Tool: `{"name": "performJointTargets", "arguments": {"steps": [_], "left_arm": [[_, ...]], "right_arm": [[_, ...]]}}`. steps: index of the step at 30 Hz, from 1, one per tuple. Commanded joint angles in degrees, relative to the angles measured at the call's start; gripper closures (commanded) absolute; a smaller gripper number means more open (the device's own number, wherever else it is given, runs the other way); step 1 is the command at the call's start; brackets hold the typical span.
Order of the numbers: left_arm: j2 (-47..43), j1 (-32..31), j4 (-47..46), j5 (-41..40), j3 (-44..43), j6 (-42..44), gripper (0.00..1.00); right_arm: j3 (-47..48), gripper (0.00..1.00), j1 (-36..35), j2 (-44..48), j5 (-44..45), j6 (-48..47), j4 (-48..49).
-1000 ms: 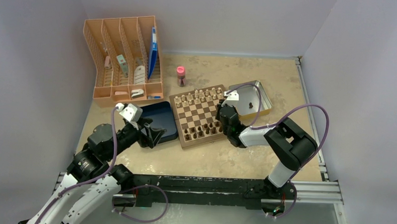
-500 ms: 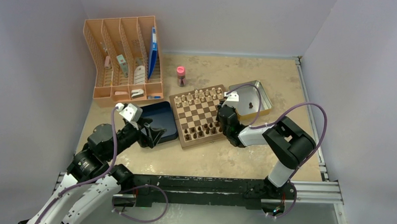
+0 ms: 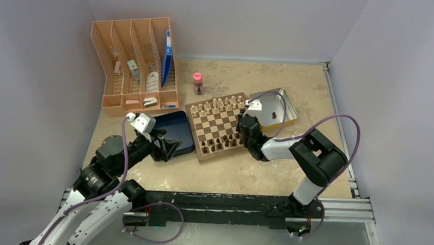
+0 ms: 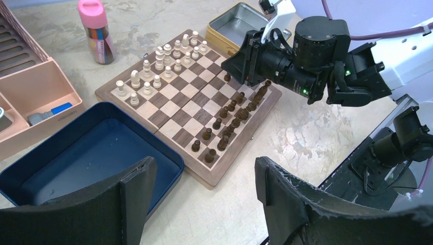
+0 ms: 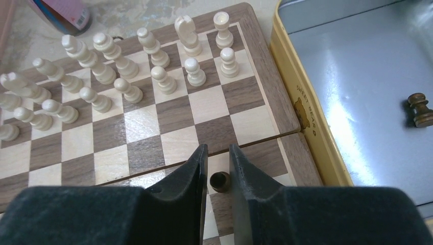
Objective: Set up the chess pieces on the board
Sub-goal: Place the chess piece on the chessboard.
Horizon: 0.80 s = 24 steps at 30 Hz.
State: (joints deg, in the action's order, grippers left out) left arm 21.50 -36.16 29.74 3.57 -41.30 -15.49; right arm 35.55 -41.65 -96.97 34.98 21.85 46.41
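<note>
- The dark pieces (image 4: 224, 122) stand in two rows along the near side of the board (image 4: 178, 109). One more dark piece (image 5: 419, 109) lies on its side in the tin (image 5: 357, 76) just beside the board's right edge.
- The right fingers (image 5: 203, 158) are over the board's near right part, drawn close on either side of a dark pawn (image 5: 220, 181). Its round top shows in the narrow gap between them. I cannot tell whether they press on it or merely flank it, or whether its base is on the square.
- The left fingers (image 4: 138, 199) are spread wide with nothing between them, hanging over the near rim of the blue box (image 4: 76, 158), apart from the board.
- Handling, as I judge it: the pawn is light, hard turned wood, smooth and rounded. It is likely to slip or tip if pinched at the head, and the narrow waist under the head is the safer hold. Its neighbours stand close, so a sideways nudge could topple them.
- The pale pieces (image 5: 122, 71) fill the far rows, well apart from the fingers.
- Compared with a second ago, almost nothing differs. The right wrist stays at the same spot by the board's right edge, with only a slight shift at the elbow and cable. The left arm has not moved over the counter (image 3: 229, 172).
</note>
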Motion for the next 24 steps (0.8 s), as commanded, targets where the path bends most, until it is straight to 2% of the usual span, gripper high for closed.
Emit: {"name": "performJointTargets", "arguments": {"steps": [1,8,12,16,21,24], "left_arm": [[-0.6,-0.2,-1.4,-0.8,0.2,-0.4,0.29],[-0.3,-0.1,-1.4,-0.7,0.1,-0.4,0.29],[-0.6,-0.1,-1.2,-0.7,0.1,-0.4,0.29],[-0.8,-0.2,-1.3,-0.7,0.1,-0.4,0.29],[-0.8,-0.2,-1.3,-0.7,0.1,-0.3,0.29],[-0.8,-0.1,-1.4,-0.7,0.1,-0.3,0.29]], "right_arm": [[0.3,0.76,0.1,4.0,0.4,0.7,0.3],[2.8,0.74,0.1,5.1,-2.4,1.6,-6.0],[9.9,0.76,0.1,4.8,-0.8,6.0,-20.6],[11.5,0.76,0.2,8.1,-2.8,7.8,-26.5],[8.5,0.64,0.2,16.6,-5.0,7.3,-27.2],[11.0,0.61,1.4,17.6,-6.5,5.2,-31.7]]}}
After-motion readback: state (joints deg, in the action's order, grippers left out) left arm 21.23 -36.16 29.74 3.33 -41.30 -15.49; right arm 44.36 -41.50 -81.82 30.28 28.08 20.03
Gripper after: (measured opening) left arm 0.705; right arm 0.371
